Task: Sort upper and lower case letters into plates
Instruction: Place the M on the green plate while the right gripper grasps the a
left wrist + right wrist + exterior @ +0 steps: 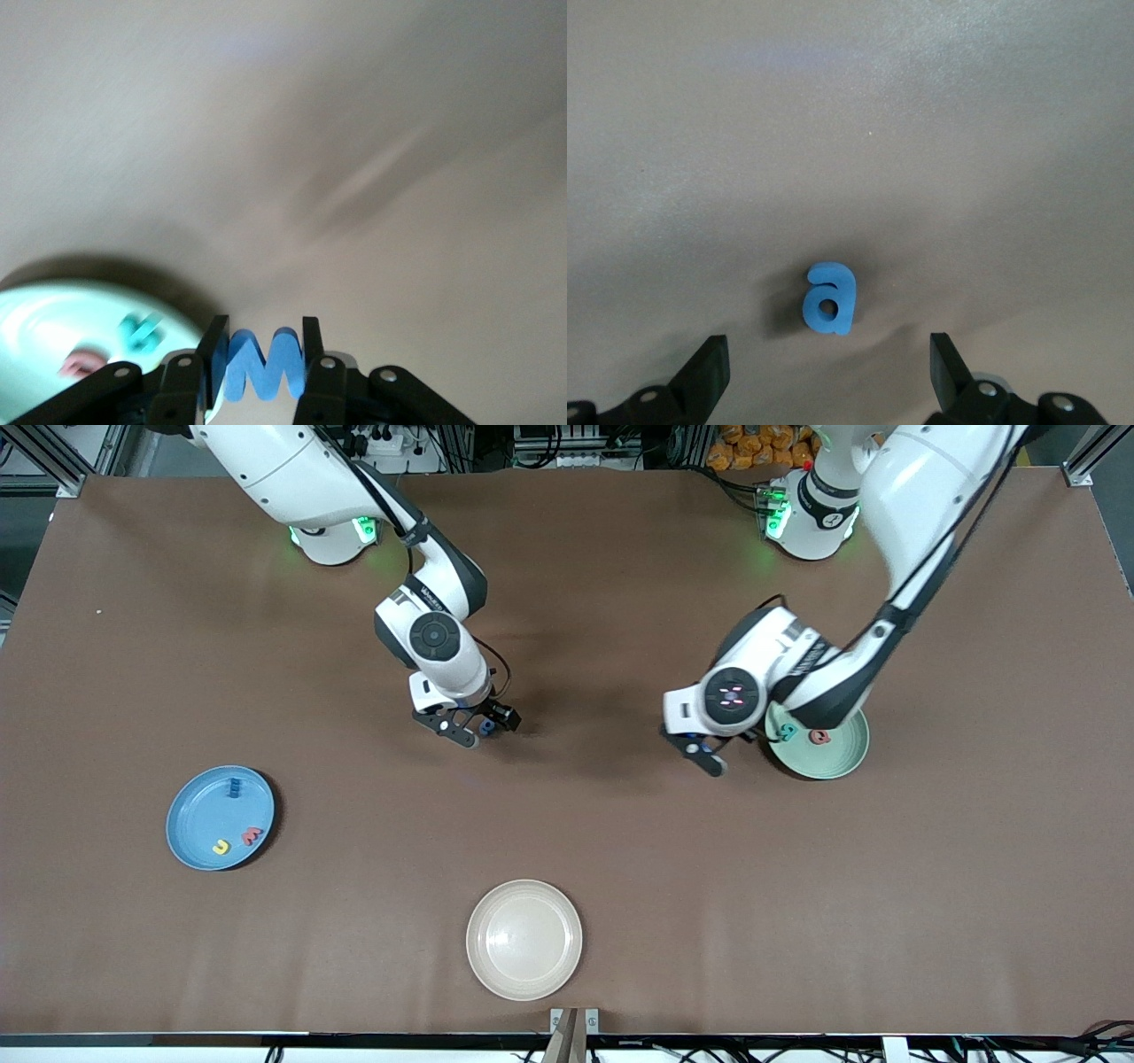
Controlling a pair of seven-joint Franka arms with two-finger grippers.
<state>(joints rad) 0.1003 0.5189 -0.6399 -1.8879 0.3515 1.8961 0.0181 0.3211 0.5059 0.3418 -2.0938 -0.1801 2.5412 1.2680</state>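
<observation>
I see the left gripper (263,354) clamped on a blue letter W (262,365), held above the brown table (620,850) just beside the mint green plate (837,760), which carries a teal letter (785,732) and a red letter (819,737). The right gripper (828,372) hangs with fingers spread wide, empty, directly over a blue letter a (829,298) lying on the table. The sky blue plate (190,824) holds three letters.

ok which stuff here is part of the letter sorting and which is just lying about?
In the job:
- blue W, gripped by left gripper
- blue a on the table, under the open right gripper
- mint green plate, teal and red letters in it
- sky blue plate, blue, yellow and red letters in it

Lying about:
- cream-white plate
</observation>
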